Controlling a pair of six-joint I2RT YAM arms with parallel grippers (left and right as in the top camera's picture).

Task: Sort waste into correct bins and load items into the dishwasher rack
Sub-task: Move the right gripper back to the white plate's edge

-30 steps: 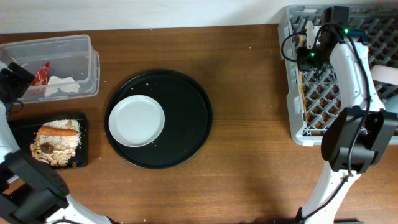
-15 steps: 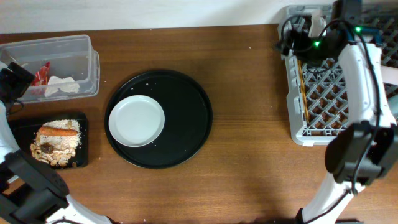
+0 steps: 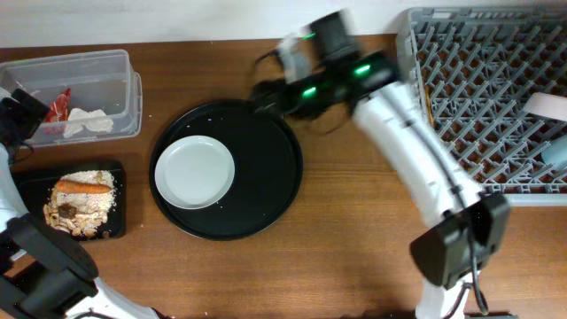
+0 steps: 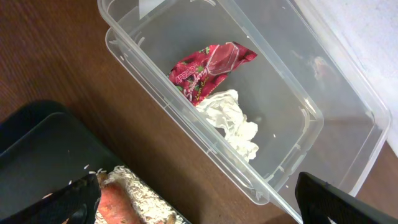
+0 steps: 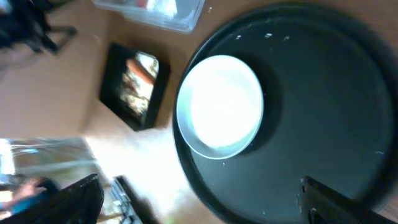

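Currently right claw (image 5: pixel 199 185) apart at round tray (image 3: pixel 257 177) edge; left claw (image 4: pixel 198 182) apart by tub (image 4: pixel 280 93)

plate (image 3: pixel 195 172) white | round tray (image 3: pixel 266 168) black | wrapper (image 4: pixel 208 68) red | carrot (image 3: pixel 86 187) orange

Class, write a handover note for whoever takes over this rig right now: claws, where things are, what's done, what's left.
Left claw: open, empty, by the clear tub.
Right claw: open, empty, above the round black tray.
Done: red wrapper and tissue in the tub; rice and carrot in the shallow black tray; cup at the rack's right edge.
Left: white plate, on the round tray, goes in the rack.
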